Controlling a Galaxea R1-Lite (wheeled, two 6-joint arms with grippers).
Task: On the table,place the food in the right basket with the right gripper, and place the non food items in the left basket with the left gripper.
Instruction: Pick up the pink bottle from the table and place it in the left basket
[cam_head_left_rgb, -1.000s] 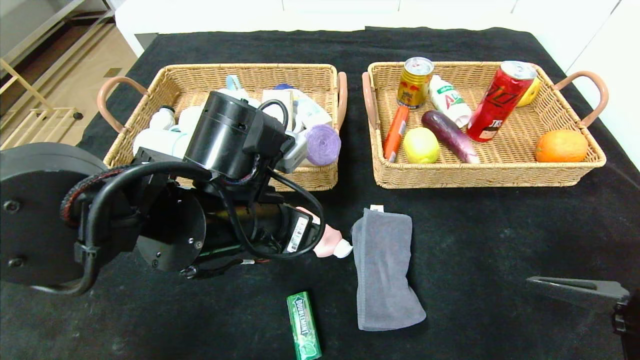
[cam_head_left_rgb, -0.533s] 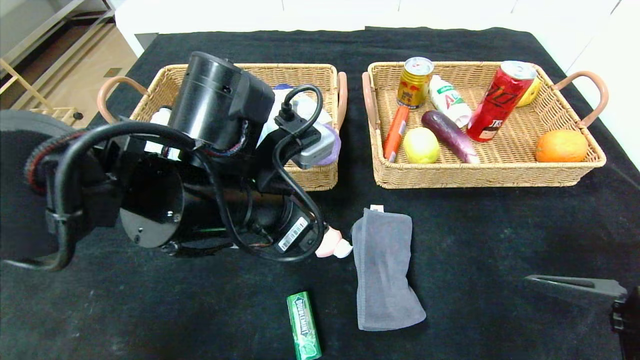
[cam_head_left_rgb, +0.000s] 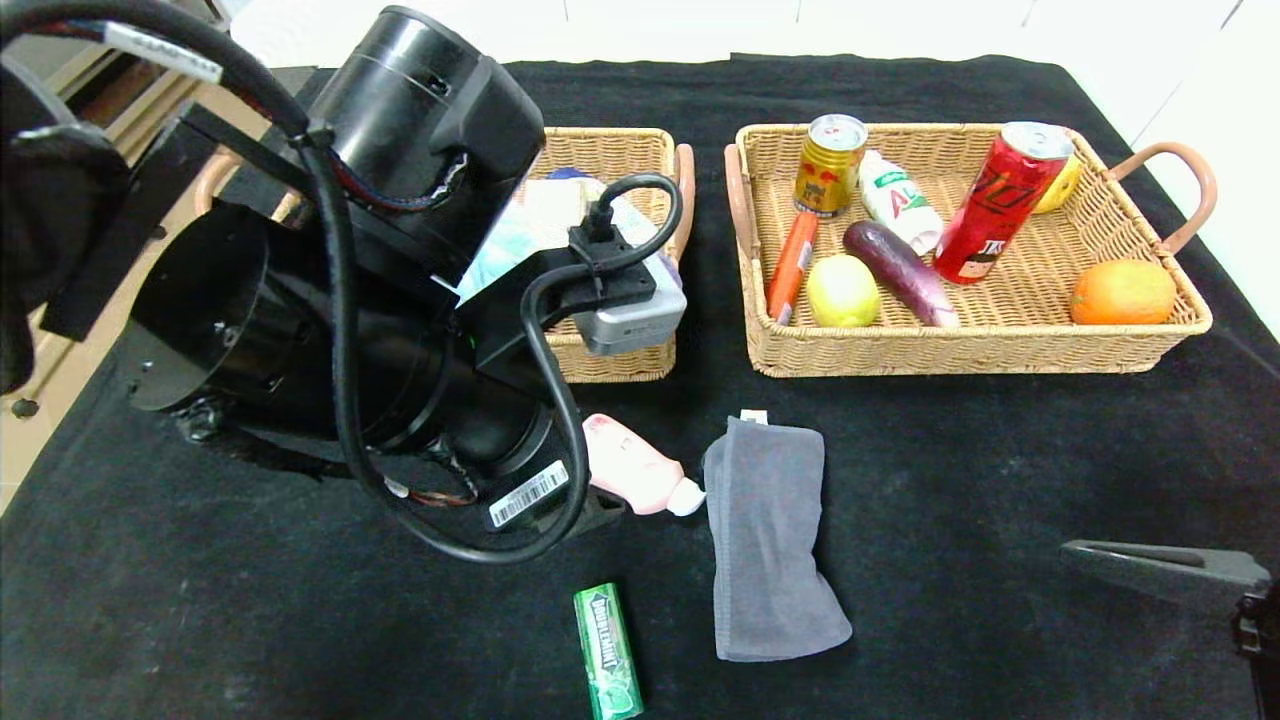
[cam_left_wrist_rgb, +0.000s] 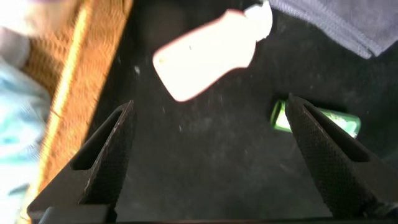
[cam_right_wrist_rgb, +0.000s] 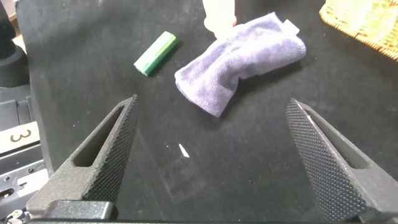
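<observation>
I read the pink bottle (cam_head_left_rgb: 632, 475) with its white cap lying on its side on the black-draped surface (cam_head_left_rgb: 1000, 480), its cap just beside the grey towel (cam_head_left_rgb: 768, 540), which lies crumpled lengthwise in front of the gap between the two baskets. The green chewing-gum pack (cam_head_left_rgb: 607, 652) lies flat nearer the robot, apart from both. In the right basket (cam_head_left_rgb: 960, 350) I see the orange-wrapped sausage (cam_head_left_rgb: 790, 265) against the left wall, the lemon (cam_head_left_rgb: 842, 290) beside it, then a purple eggplant (cam_head_left_rgb: 898, 272), a red can (cam_head_left_rgb: 998, 203), a gold can (cam_head_left_rgb: 828, 165), a small white bottle (cam_head_left_rgb: 898, 200) and an orange (cam_head_left_rgb: 1122, 291). In the left wrist view the left gripper (cam_left_wrist_rgb: 208, 155) hangs above the surface with jaws spread wide and empty, the pink bottle beyond its tips and the gum pack partly behind one finger. The left arm's bulk hides most of the left basket (cam_head_left_rgb: 620, 362); I can make out only pale blue material and white shapes inside, not what they are. The right gripper (cam_right_wrist_rgb: 217, 155) is parked at the near right, jaws spread wide and empty; the head view shows only one finger of it, cut off by the frame edge.
</observation>
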